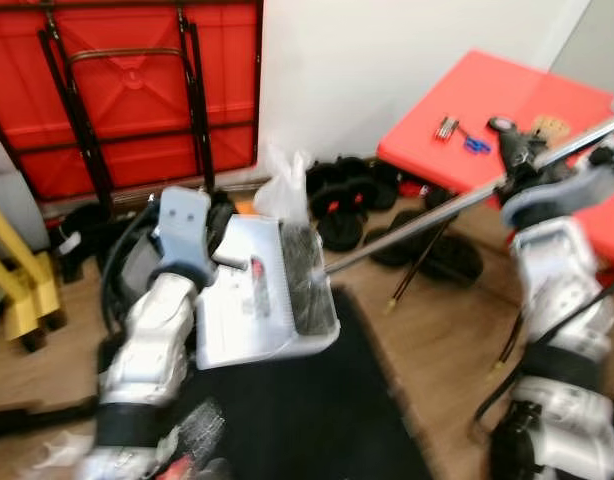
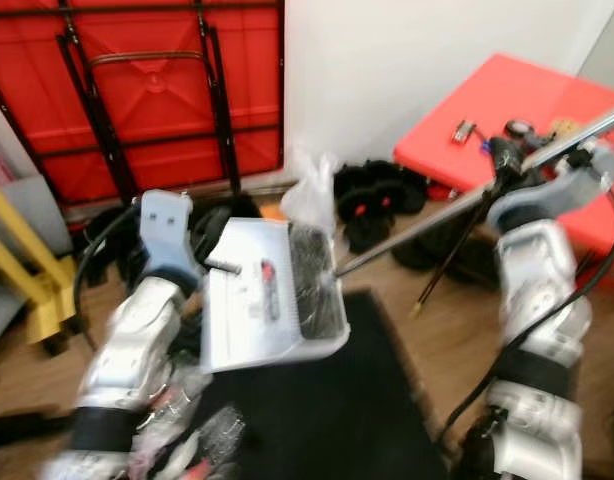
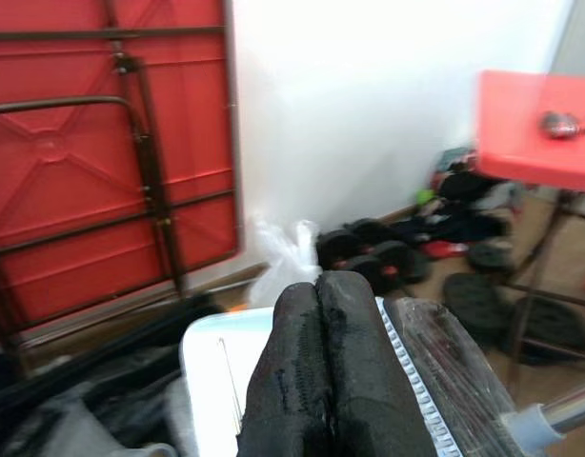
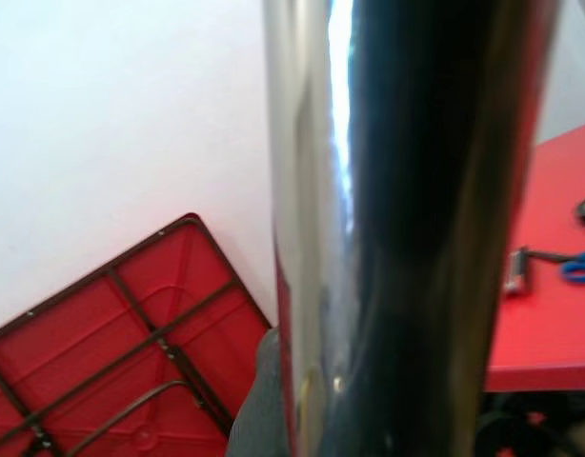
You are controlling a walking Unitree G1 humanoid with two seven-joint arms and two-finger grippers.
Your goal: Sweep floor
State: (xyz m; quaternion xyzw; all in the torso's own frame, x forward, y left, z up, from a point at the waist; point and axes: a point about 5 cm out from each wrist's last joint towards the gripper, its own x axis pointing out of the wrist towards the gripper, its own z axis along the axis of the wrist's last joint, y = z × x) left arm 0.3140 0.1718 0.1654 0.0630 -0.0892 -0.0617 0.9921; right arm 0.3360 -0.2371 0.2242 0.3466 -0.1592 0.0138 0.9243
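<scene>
the grey dustpan [image 1: 257,295] is over the black mat [image 1: 317,420] beyond the left tool [image 3: 326,381], whose fingers are shut on nothing. the broom's metal pole [image 1: 437,215] is grasped by the right tool [image 1: 517,150] near the red worktop [image 1: 507,100], its bristle head [image 1: 307,280] resting inside the dustpan. a white plastic bag [image 1: 287,185] and black dumbbells [image 1: 347,200] lie by the wall.

Light: bright, even, indoor.
Blur: both arms smeared at 7 and 4 o'clock.
Glare: white streak down the metal pole [image 4: 342,114].
Focus: black fingers [image 3: 321,371] soft.
</scene>
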